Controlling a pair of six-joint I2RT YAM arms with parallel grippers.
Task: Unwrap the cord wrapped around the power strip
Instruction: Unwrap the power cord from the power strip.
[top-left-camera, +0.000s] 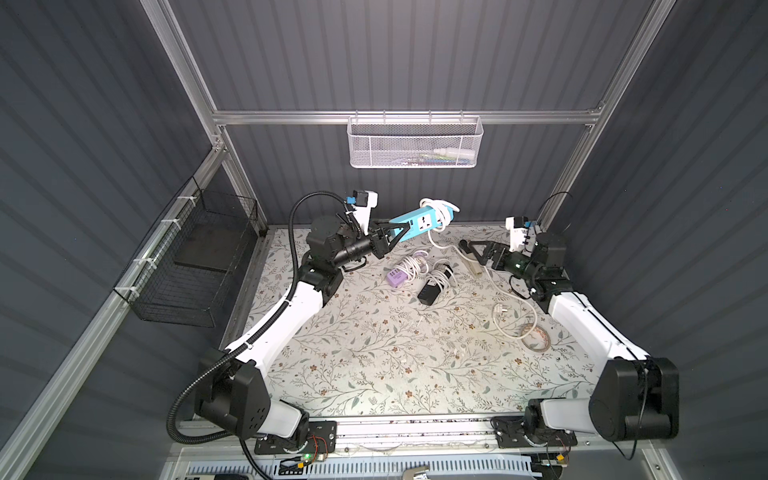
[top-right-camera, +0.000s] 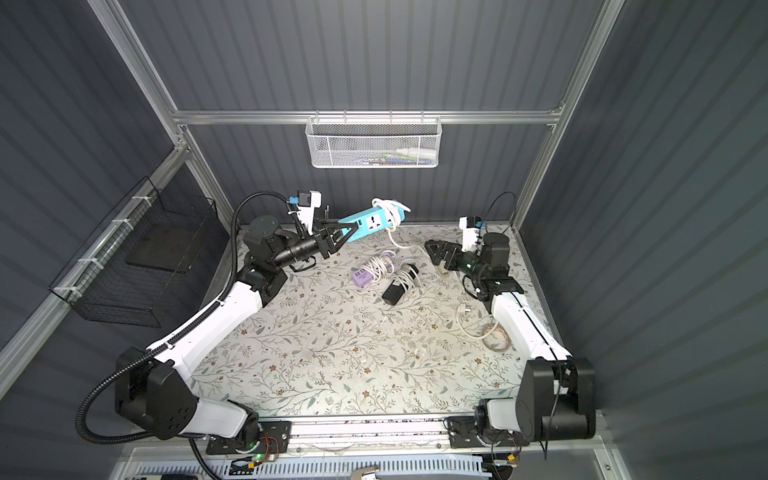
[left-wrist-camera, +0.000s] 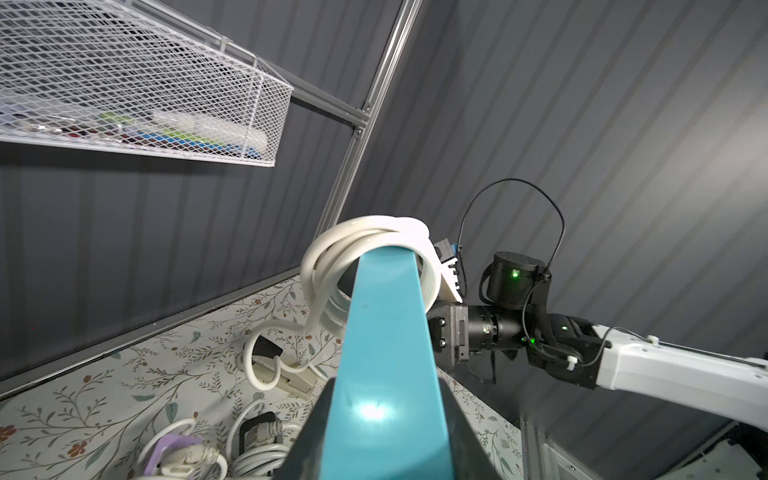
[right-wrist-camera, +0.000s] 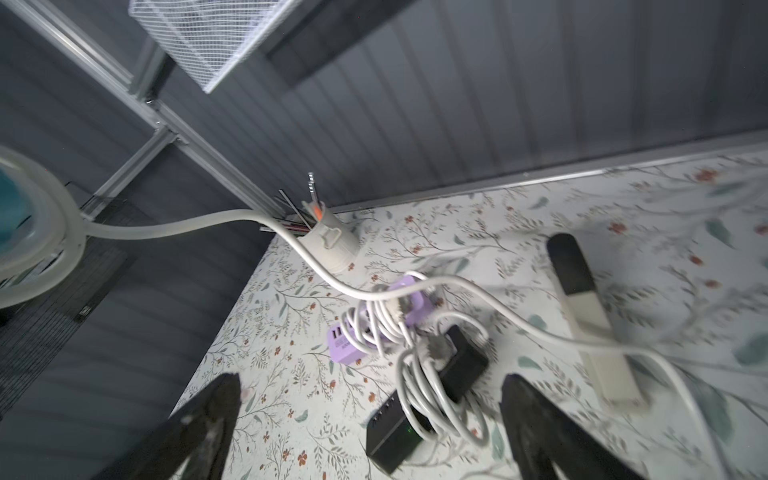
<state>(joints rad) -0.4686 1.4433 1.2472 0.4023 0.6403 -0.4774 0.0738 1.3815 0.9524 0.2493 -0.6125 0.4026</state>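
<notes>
Right gripper (top-left-camera: 477, 251) is hovering well above the table (top-left-camera: 353, 353) with its jaws spread wide and nothing between them. The loose length of cord (top-left-camera: 509, 293) is running past it toward the plug (top-left-camera: 498, 309), which is lying nearer the front. Farther back, the left gripper (top-left-camera: 395, 235) is pinching the blue power strip (top-left-camera: 415, 222) by one end and holding it raised and tilted. Several white turns (top-left-camera: 436, 208) are sitting around the strip's far end. The step in hand is probably a fresh grasp. It is calling for a pinch close to where the cord leaves the turns, then circling it off the free end while the left arm is holding steady, clear of the purple charger (top-left-camera: 395, 277)
</notes>
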